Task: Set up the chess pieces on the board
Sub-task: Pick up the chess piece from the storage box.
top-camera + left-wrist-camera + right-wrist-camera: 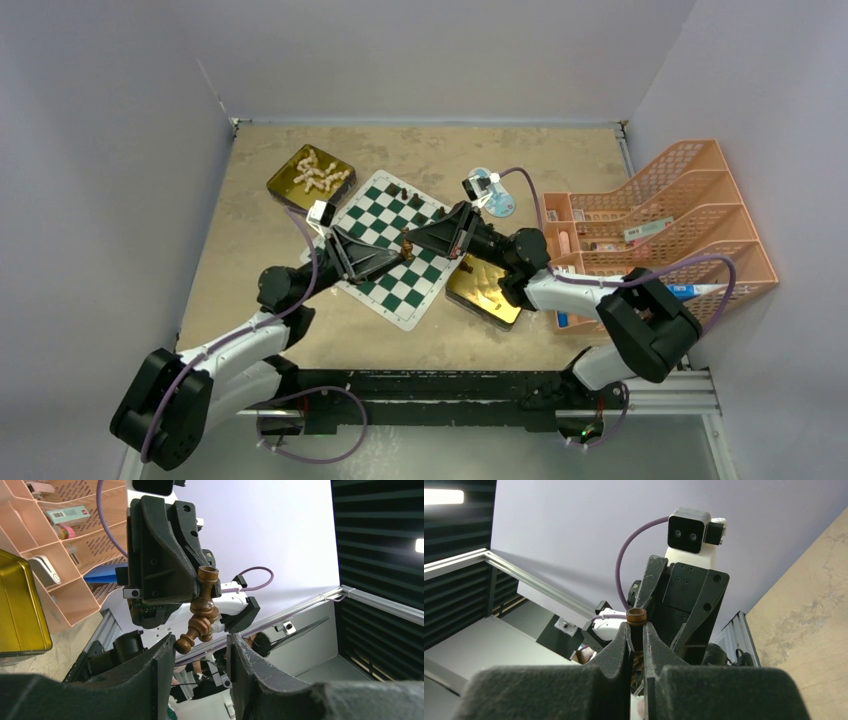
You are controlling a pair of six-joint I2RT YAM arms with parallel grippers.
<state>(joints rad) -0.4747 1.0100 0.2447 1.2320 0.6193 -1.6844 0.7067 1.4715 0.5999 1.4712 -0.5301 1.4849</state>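
Black two-finger right gripper [636,630] is clamped tight on a dark brown turned wooden chess piece [202,610], held tilted above the green-and-white checked chessboard mat [381,216]; the left gripper [201,644] faces it, jaws apart, the piece's rounded head just at their tips and not gripped; a few dark pieces [404,190] stand along the mat's far edge; cream pieces [318,174] lie in a gold rectangular tin [285,182].

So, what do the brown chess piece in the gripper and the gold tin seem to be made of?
The chess piece, held in the right gripper, looks like turned wood with a glossy brown varnish: ringed profile, soft highlights. The gold tin looks like thin sheet metal, polished: bright reflective sheen, rounded edge. Neither is certain from look alone.
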